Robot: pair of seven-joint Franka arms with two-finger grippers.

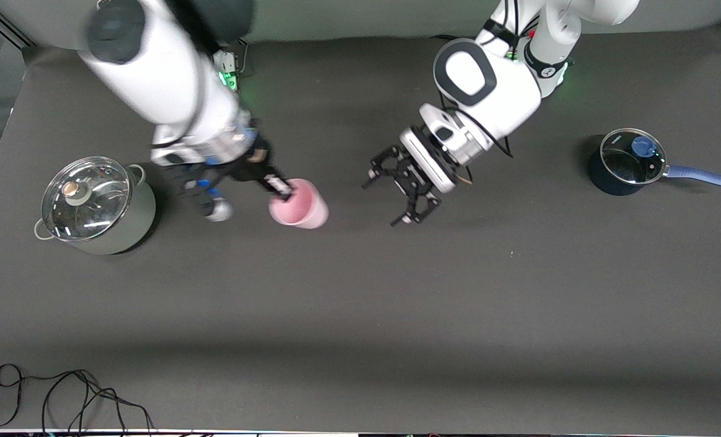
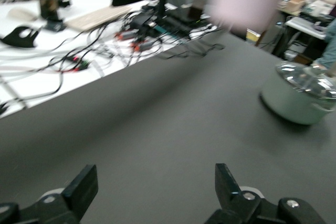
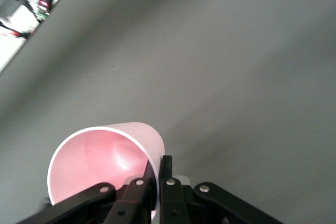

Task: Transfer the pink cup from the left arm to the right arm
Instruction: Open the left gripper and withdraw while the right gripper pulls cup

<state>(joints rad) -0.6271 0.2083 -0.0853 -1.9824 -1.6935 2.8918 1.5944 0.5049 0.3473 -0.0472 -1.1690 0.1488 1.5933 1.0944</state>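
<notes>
From the front, the right hand pinches the rim of the pink cup, held tilted above the dark matte bench. The left hand, just beside the cup, hangs wide and empty, apparently released.

Left wrist view: spread black fingers, cup blurred ahead.

Right wrist view: smooth glossy plastic wall clamped between fingers.

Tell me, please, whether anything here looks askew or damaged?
Nothing stands out. The pink cup hangs tilted, pinched by its rim in the right gripper, as a handover would leave it; the left gripper is open.
</notes>
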